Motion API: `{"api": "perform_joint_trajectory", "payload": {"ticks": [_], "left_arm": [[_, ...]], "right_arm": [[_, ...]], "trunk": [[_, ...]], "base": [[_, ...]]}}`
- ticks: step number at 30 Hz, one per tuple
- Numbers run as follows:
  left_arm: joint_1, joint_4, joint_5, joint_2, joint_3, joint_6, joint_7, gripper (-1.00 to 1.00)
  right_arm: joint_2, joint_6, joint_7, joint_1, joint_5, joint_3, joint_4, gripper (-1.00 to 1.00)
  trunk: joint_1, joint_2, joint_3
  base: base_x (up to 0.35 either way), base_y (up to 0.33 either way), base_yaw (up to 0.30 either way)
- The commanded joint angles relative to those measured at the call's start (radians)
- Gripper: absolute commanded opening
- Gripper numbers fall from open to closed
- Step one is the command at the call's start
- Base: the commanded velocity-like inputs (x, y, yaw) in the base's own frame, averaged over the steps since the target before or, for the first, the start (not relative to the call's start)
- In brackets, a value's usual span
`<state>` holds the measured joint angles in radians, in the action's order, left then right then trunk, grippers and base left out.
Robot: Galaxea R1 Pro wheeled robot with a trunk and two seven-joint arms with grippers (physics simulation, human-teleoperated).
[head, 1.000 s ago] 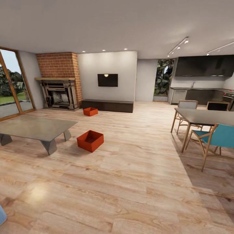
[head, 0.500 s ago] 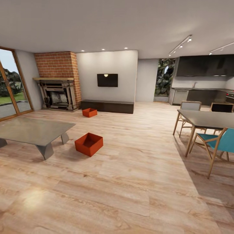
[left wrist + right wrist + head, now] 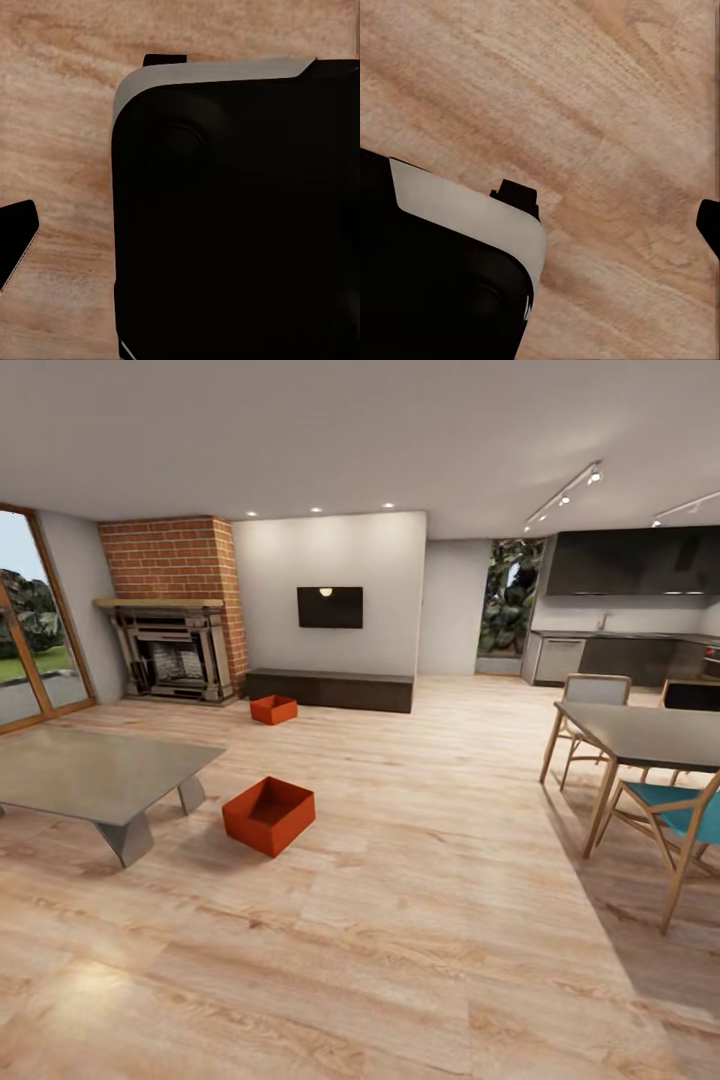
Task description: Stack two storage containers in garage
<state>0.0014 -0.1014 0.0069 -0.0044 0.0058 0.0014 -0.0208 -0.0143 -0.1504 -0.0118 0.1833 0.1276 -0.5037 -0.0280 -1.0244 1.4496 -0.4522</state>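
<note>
Two bins sit on the wood floor in the head view — the near bin just beside the coffee table, the far bin close to the dark bench and near the brick fireplace. A dining table with chairs stands well apart.

Left wrist view: a black, grey-edged robot body over planks; whether the left gripper is spread cannot be told.

Right wrist view: the same dark body over planks — right gripper likewise unclear.
</note>
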Motion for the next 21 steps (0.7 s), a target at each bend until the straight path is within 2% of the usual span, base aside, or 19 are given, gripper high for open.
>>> {"api": "perform_joint_trajectory", "payload": {"ticks": [1, 21], "left_arm": [[0.000, -0.001, 0.001, 0.000, 0.000, 0.000, -0.002, 1.00], [0.000, -0.001, 0.001, -0.001, 0.000, 0.002, -0.002, 1.00]], "right_arm": [[0.000, -0.006, 0.000, 0.001, 0.010, -0.009, -0.003, 1.00], [0.001, -0.006, -0.002, 0.001, 0.010, -0.009, -0.003, 1.00]], "trunk": [[-0.001, 0.000, -0.001], [-0.001, 0.000, -0.001]], "base": [[0.323, 0.000, 0.000], [0.323, 0.000, -0.012]]}}
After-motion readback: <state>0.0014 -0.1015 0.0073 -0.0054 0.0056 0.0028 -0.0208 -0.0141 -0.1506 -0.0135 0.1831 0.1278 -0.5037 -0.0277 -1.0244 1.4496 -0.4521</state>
